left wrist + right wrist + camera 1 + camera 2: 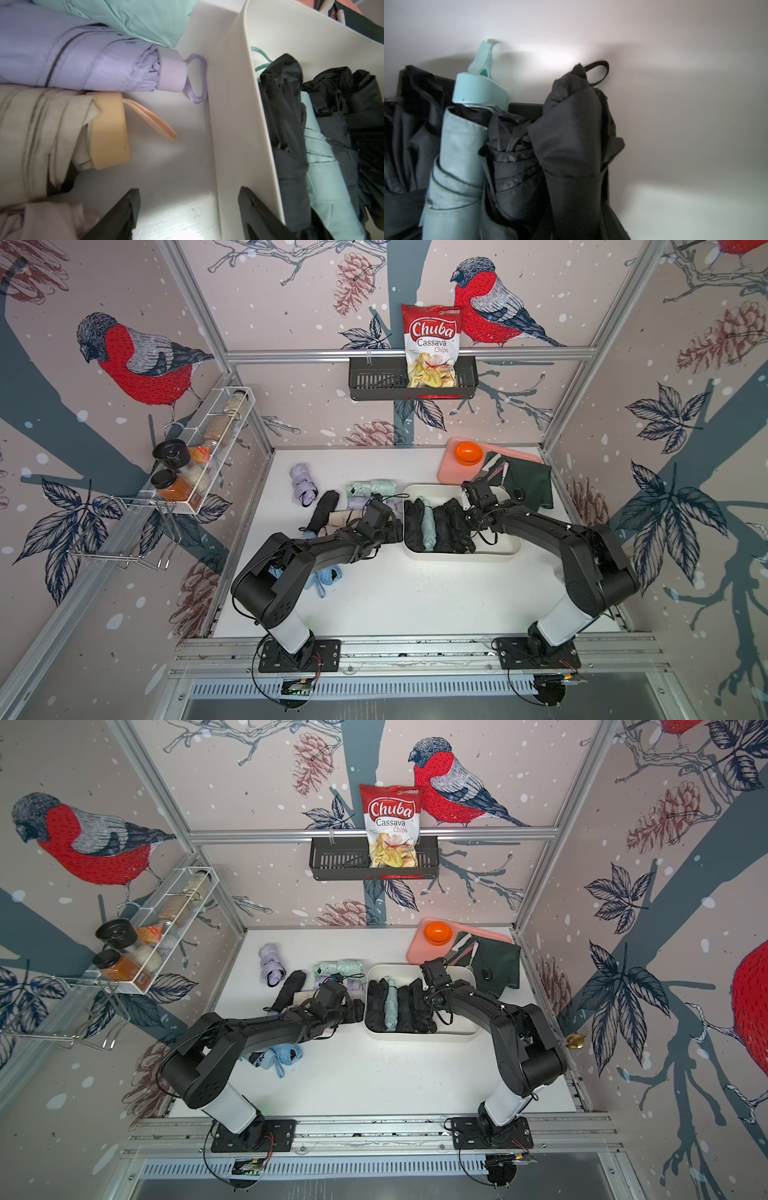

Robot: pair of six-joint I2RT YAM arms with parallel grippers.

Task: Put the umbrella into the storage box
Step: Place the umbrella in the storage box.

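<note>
The left tool (188,214) gapes wide and empty at the box (234,124) wall, with the beige umbrella (41,135) lying just outside the box. It should probably square across the roll's middle before closing. The right tool (461,520) sits among black umbrellas (571,145) inside the box, and I cannot tell its grip.

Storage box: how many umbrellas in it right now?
4, side by side in the storage box: a black umbrella nearest the left arm, a teal umbrella next, then two more black umbrellas. The right arm may hide others.
</note>
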